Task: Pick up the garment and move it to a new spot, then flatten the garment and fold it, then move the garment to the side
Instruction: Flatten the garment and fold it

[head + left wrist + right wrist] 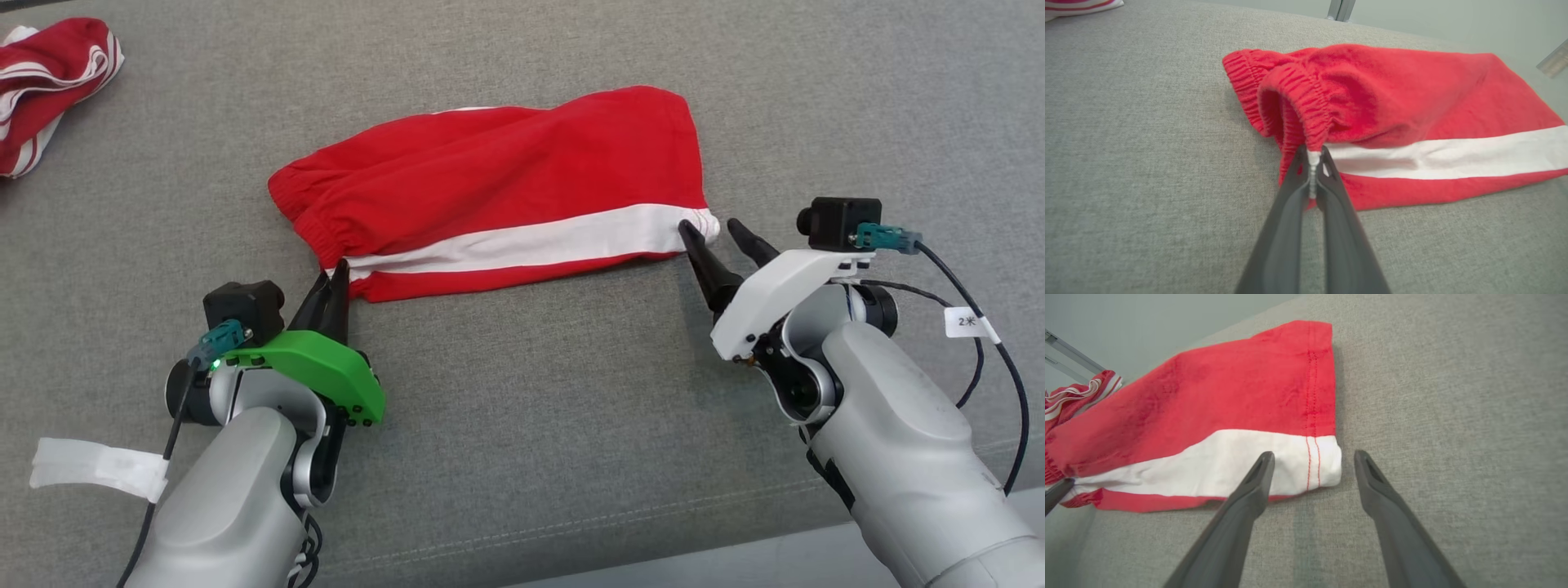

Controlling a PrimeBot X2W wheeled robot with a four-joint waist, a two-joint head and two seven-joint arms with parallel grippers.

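Red shorts, the garment (490, 188), lying fairly flat on the grey cloth surface (522, 441) and spanning the gap between the two grippers, its near edge running from one set of tips to the other. The left gripper (1312, 163) is clamped on the corner of the elastic waistband (1306, 110), just where the white stripe (531, 241) ends; a thin ridge of white cloth shows between its pressed-together fingers. The right gripper (1313, 454) stands wide apart at the opposite corner, holding nothing: one finger lies over the white stripe just inside the double-stitched hem (1312, 396), the other over bare surface just beyond the hem. A second red-and-white garment (49, 82) lies well beyond and outward of the left gripper, apart from the work. The step in hand appears to be securing the second near corner. To do it well, the right gripper should likely descend until its tips press the surface, then close so that all layers at the hem are caught inside the stitching line, not the top layer alone. The left grip should hold without pulling meanwhile, lest the corner slide out from between the open fingers. Once both grips are firm, raising the two corners together at equal height would keep the near edge taut and the cloth unwrinkled
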